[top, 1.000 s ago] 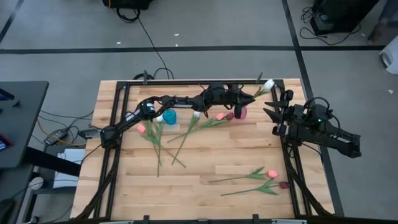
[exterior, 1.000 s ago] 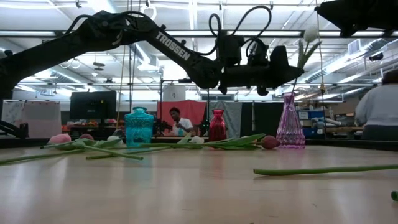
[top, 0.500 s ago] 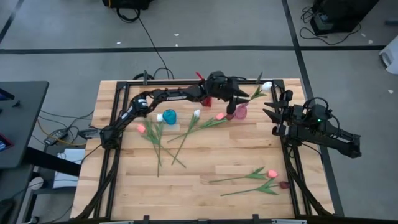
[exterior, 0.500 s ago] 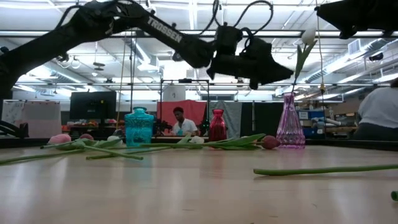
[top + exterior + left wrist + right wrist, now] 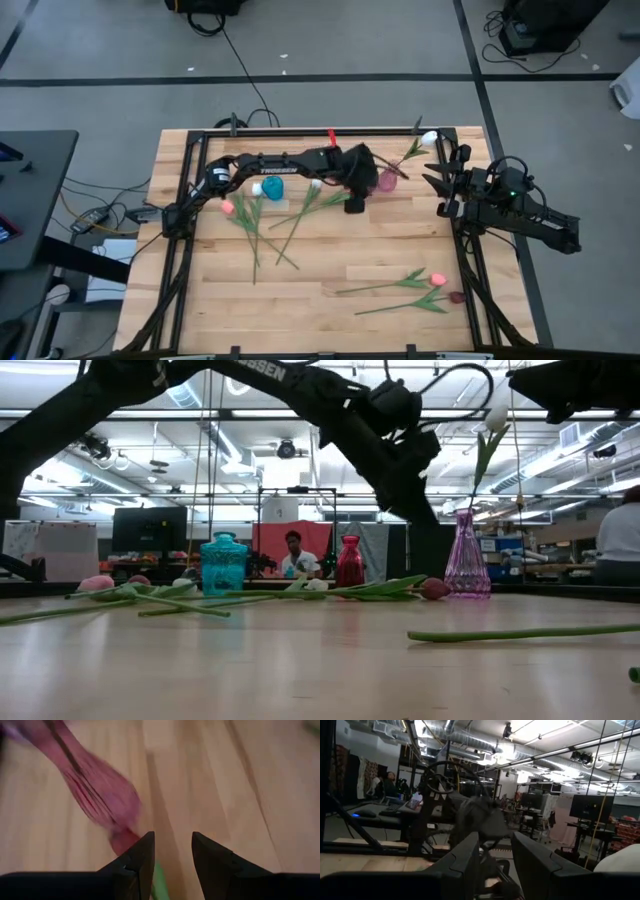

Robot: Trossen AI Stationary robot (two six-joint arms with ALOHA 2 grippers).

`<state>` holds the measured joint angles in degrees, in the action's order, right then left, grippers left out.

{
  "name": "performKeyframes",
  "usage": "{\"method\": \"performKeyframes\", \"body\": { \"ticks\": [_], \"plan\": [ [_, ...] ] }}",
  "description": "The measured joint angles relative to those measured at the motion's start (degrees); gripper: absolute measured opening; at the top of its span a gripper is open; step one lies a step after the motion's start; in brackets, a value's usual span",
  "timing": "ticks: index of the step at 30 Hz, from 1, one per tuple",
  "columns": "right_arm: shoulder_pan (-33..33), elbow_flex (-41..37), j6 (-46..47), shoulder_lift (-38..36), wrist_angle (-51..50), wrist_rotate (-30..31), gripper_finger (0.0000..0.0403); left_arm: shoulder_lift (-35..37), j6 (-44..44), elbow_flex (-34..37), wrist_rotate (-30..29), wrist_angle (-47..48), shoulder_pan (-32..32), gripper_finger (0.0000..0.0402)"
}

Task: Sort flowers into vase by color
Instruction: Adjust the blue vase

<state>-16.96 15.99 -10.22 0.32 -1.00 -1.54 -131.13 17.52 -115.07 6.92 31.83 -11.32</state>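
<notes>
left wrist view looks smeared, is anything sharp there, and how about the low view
Left wrist view: only the left hand with its dark fingers is sharp; the pink vase is streaked by motion blur. Low view: bright ceiling lights leave the left arm a dark silhouette, while the teal vase stays crisp.

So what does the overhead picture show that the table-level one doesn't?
Only the overhead view shows in full the right pincer parked at the table's right edge, and the two tulips lying front right. Only the table-level view shows the room behind, with a seated person. Both show the teal vase, the pink vase holding a white tulip, and the left arm.
</notes>
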Motion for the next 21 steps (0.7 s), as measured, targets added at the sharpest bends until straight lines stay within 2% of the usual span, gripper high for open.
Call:
{"method": "performKeyframes", "body": {
  "ticks": [6, 11, 15, 21],
  "plan": [
    [0.0, 0.0, 0.0, 0.0, -0.1, 0.0, 0.0128, 0.5, -1.7, 0.0, -1.5, 8.1, 2.3, 0.0135],
    [0.0, 0.0, 0.0, 0.0, -0.7, 0.0, 0.0128, 2.1, -4.2, 1.7, -2.0, 9.9, 4.1, 0.0135],
    [0.0, 0.0, 0.0, 0.0, -1.0, 0.0, 0.0128, 6.5, -7.3, 11.2, -5.4, 6.9, 6.1, 0.0135],
    [0.0, 0.0, 0.5, 0.0, 0.0, 0.0, 0.0128, 17.5, -14.7, 28.7, -16.8, -0.8, 7.8, 0.0135]
  ]
}}
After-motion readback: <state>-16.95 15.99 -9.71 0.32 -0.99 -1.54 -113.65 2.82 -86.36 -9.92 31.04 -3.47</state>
